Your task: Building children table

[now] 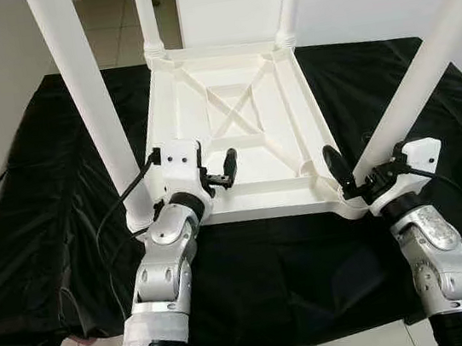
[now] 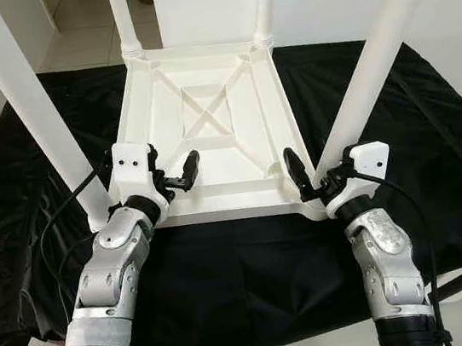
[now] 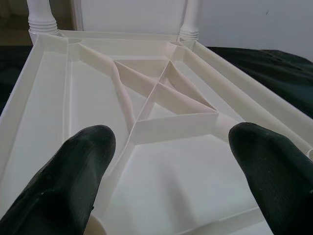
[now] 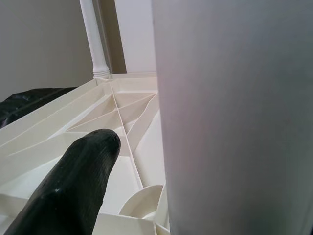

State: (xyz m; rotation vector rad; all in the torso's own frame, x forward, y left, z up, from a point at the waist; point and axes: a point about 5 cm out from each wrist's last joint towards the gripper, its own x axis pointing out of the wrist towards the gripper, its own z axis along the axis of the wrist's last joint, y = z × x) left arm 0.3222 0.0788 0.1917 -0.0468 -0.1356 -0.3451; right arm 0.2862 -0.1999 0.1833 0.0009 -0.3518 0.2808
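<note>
While both silver arms reach forward, the left gripper (image 1: 218, 173) sits over the near edge of the white plastic table top (image 1: 238, 133), fingers spread apart, nothing between them. Left wrist view confirms: two matte black rounded fingertips (image 3: 63, 181) wide apart above the ribbed underside.

Right gripper (image 1: 353, 175) is at the near right corner, against the near right leg (image 1: 423, 68). One black finger (image 4: 73, 186) shows beside the leg, which fills the right half of the frame; can't tell whether it's clamped or loose.

Table is upside down on a black cloth (image 1: 44, 251), wrinkled and slightly glossy, covering a work surface. Underside is moulded: raised rim, X-shaped ribs around a square centre panel, round sockets at corners.

Legs: four, all standing up from the corners. Smooth white tubes, near left leg (image 1: 93, 106) and near right one lean outward in view. Far left leg (image 1: 147, 17) and far right leg (image 1: 289, 1) have ringed collars at the base.

Room: pale tiled floor (image 1: 113, 35), white walls behind.
</note>
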